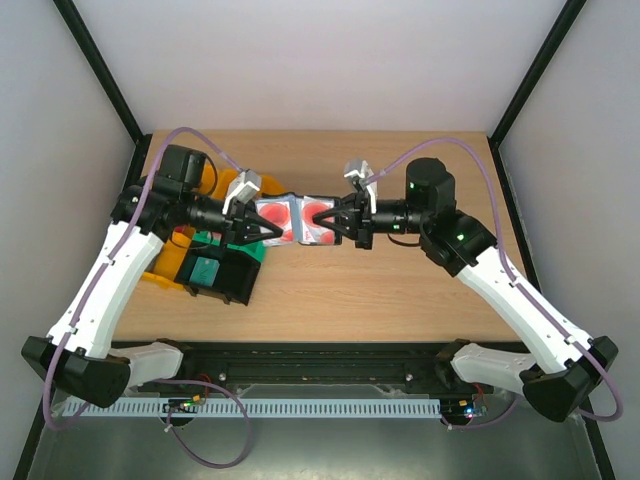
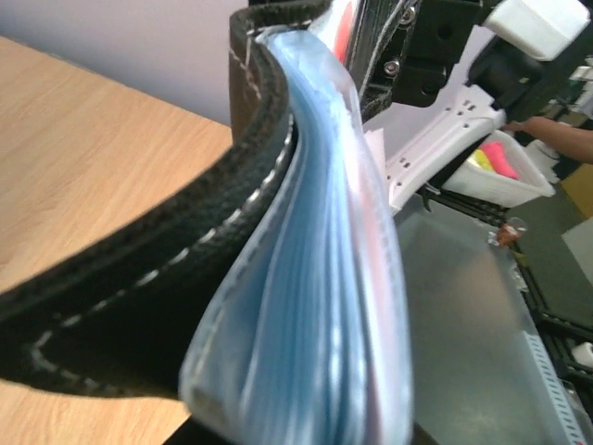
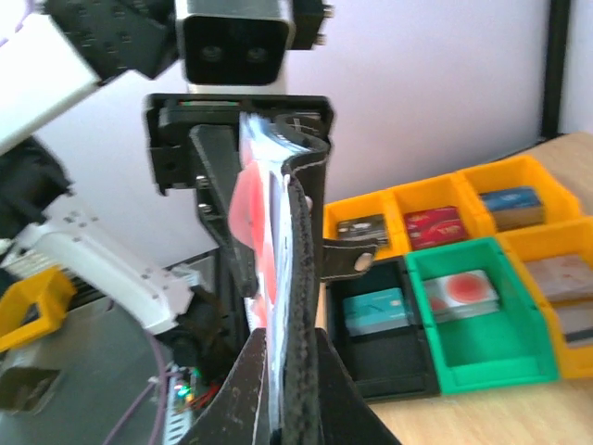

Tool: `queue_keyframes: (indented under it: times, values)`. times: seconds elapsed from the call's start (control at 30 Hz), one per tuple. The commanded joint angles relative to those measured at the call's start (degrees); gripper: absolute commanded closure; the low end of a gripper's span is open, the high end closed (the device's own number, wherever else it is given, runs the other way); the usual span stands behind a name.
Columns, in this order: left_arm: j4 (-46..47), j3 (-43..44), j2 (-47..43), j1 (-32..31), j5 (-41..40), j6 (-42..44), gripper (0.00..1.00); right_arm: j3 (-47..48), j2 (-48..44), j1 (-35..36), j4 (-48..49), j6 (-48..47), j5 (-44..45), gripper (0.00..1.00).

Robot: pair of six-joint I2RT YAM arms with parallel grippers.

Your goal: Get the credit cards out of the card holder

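Inspection finding: the card holder (image 1: 297, 220) hangs open in mid-air above the table (image 1: 400, 290), stretched between the 2 arms.

The left gripper (image 1: 265, 229) is closed on its left edge. The right gripper (image 1: 333, 219) is clamped tight on the opposite edge. In the right wrist view its fingers (image 3: 246, 389) pinch the black stitched cover from both sides.

The likely reason for this hold is that tension from both ends keeps the 2 halves spread and the clear pockets (image 2: 315, 278) exposed.

The credit cards (image 1: 275, 215) sit inside those pockets and show red through the plastic (others are already out).

Assessment: with both grippers busy holding, neither is free to draw a card, so 1 side will need to let go and re-grip a card edge.

The sorting bins (image 3: 482, 343) stand on the left of the table, under the left arm.
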Motion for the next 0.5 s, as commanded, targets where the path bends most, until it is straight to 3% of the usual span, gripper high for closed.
queue_keyframes:
  times: [0.0,0.03,0.13,0.17,0.3,0.47]
  values:
    - [4.30,-0.01,-1.34,-0.09,-5.44,-6.20,0.98,-1.49,-1.68,-0.18,1.30,1.96,19.12,0.98]
    - [5.82,-0.68,-1.53,-0.03,-7.37,-8.05,0.98,-2.10,-1.69,-0.17,1.47,2.83,22.37,0.95]
    - [10.90,-3.93,-1.82,-0.09,-15.26,-14.94,0.98,-3.59,-1.69,-0.17,1.76,5.83,31.68,0.56]
    - [12.28,-4.92,-1.76,-0.09,-18.49,-16.60,0.98,-3.82,-1.61,-0.17,1.49,6.65,35.25,0.53]
    - [15.39,-7.22,-1.25,-0.13,-29.60,-19.49,0.98,-2.45,-0.75,-0.17,-0.72,8.65,42.82,0.55]
    - [16.57,-8.12,-0.87,-0.09,-30.21,-20.42,0.98,-1.98,2.04,3.55,1.22,8.38,27.23,0.73]
